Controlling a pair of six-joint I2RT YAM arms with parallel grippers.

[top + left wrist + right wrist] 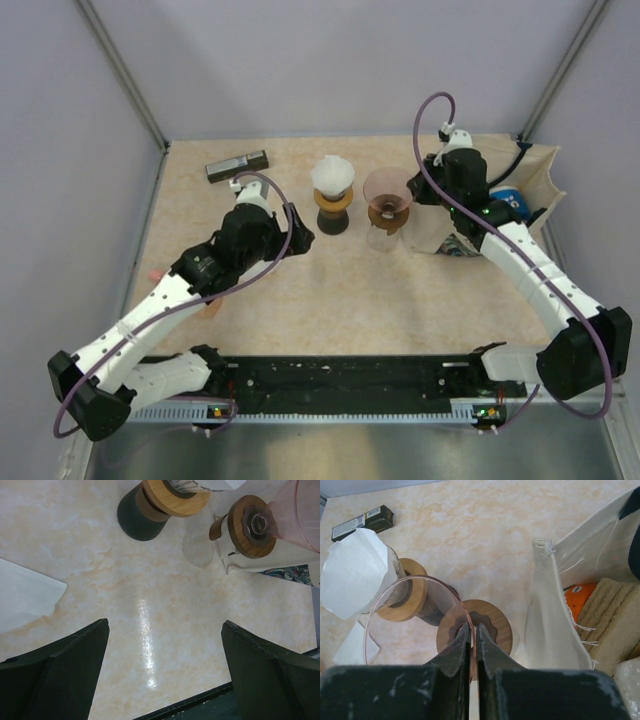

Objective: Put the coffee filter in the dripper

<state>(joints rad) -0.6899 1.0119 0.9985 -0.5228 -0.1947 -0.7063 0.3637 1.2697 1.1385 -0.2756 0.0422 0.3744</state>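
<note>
Right gripper [472,630] was clamped on the pink dripper [387,189] at its rim, apparently steadying it. Left gripper [165,625] hung with its jaws apart over the counter [150,580], the flat filter [25,597] lying nearby. Best to pinch one edge and lower it point-first.

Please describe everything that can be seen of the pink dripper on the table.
The pink dripper is a see-through, pinkish cone, plastic or glass by its look. Its wide mouth faces up, and a round wooden collar sits under it. It stands upright on a clear glass vessel on the table, just right of the second dripper. It is empty. The right pincer is shut on its rim.
</note>
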